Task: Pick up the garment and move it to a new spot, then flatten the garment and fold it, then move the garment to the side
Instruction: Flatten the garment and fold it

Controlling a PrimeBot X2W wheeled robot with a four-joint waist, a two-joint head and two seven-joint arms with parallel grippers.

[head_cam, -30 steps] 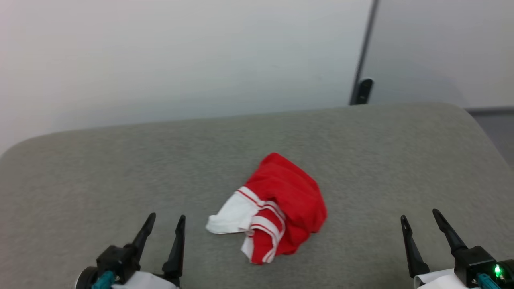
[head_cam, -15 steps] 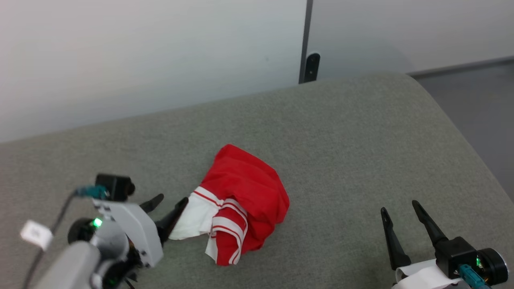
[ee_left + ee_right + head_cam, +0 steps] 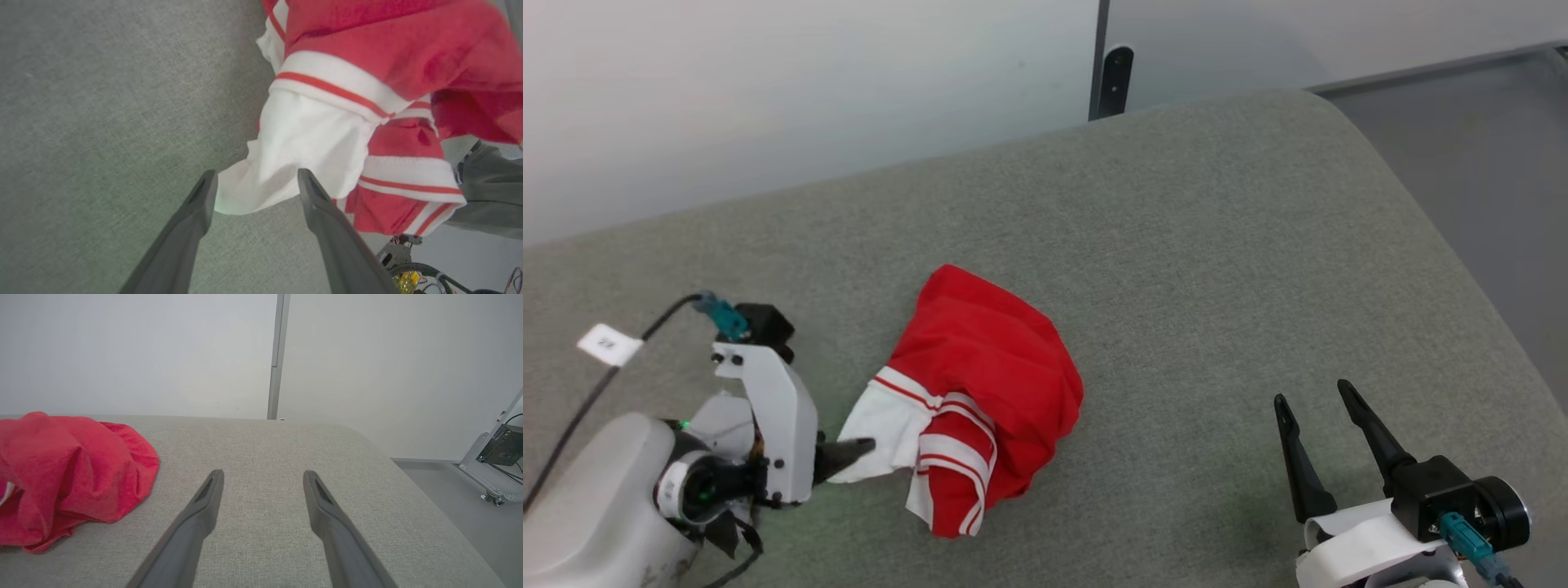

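The garment [image 3: 988, 384] lies crumpled in a heap on the grey padded table [image 3: 1217, 245], red with a white sleeve and striped trim facing the left arm. My left gripper [image 3: 854, 449] reaches in from the left with its tips at the white sleeve's edge. In the left wrist view the left gripper [image 3: 254, 179] stands open with the white sleeve [image 3: 294, 151] lying between its fingertips, the jaws not closed on it. My right gripper [image 3: 1311, 396] hovers open at the lower right, well clear of the cloth. The right wrist view has the right gripper [image 3: 263, 475] open over bare table, the garment [image 3: 69, 473] at far left.
A pale wall [image 3: 809, 98] runs behind the table, with a dark vertical post [image 3: 1104, 73] at its seam. Grey floor [image 3: 1486, 163] lies beyond the table's rounded right edge. A metal stand [image 3: 494, 461] sits on the floor at far right.
The head camera has swung, shifting the whole picture left and up. My left arm has turned in from the lower left and brought its open fingers to the white sleeve. The garment lies as before.
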